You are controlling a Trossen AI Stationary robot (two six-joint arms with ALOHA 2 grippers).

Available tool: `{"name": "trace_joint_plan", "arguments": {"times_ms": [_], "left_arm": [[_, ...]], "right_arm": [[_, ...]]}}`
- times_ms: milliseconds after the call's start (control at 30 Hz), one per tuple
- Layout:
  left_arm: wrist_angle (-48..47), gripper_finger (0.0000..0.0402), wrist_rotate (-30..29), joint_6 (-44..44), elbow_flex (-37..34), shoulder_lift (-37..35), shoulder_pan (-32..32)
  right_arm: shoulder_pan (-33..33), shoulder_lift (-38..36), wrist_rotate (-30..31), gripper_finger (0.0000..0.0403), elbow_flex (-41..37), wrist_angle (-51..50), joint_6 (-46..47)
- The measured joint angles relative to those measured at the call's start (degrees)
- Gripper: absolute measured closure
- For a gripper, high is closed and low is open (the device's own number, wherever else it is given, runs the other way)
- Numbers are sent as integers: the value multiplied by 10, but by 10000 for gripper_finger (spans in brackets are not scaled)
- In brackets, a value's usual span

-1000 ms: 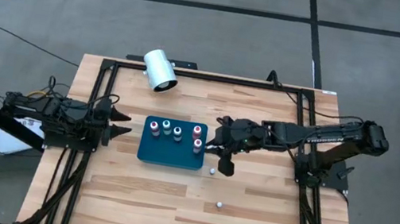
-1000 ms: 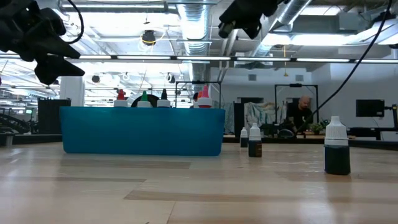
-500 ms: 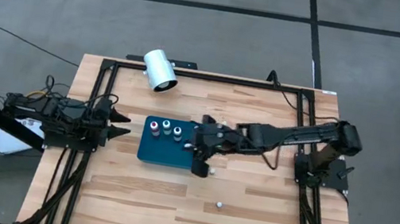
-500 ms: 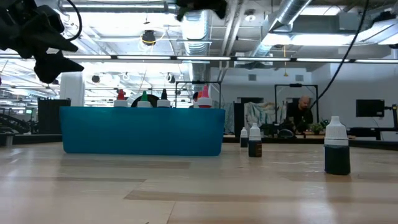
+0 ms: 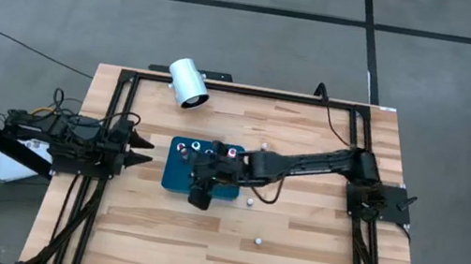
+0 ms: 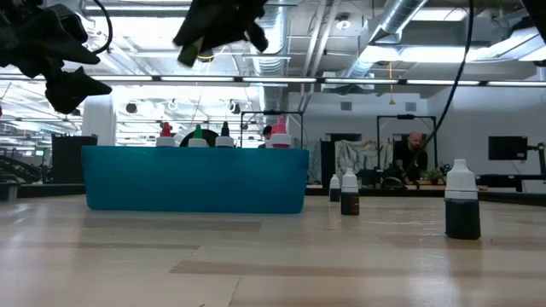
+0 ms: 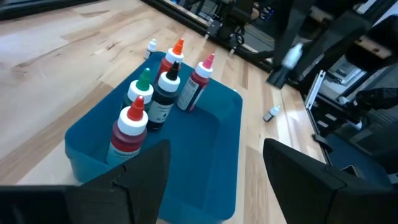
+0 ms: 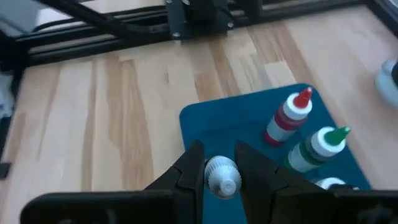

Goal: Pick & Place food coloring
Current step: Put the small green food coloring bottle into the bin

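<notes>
I've swung my right hand [image 8: 219,167], clamped on a small white-capped bottle [image 8: 222,176], from the bench over the teal plastic tray [image 8: 249,112], so release comes next.

No legible text, label, brand, number or sign anywhere in these views. The small pale plastic food coloring bottles [image 7: 163,93] standing in the teal rectangular plastic tray [image 7: 211,149] show no readable print on their sides. The three dark-filled, white-capped bottles [image 6: 461,199] standing on the light wooden table [image 6: 273,264] likewise carry no markings that can be made out.
</notes>
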Motion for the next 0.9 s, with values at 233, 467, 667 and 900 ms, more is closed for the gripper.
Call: {"name": "trace_joint_plan", "arguments": {"times_ms": [233,467,667,900], "left_arm": [[-2,152,25,4,0,0,0],[-2,152,30,7,0,0,0],[-3,152,30,13,0,0,0],[-7,152,30,24,0,0,0]], "right_arm": [[1,45,20,339,0,20,58],[1,62,60,339,2,12,92],[0,77,51,339,0,-7,108],[-2,93,63,339,-1,-27,109]]}}
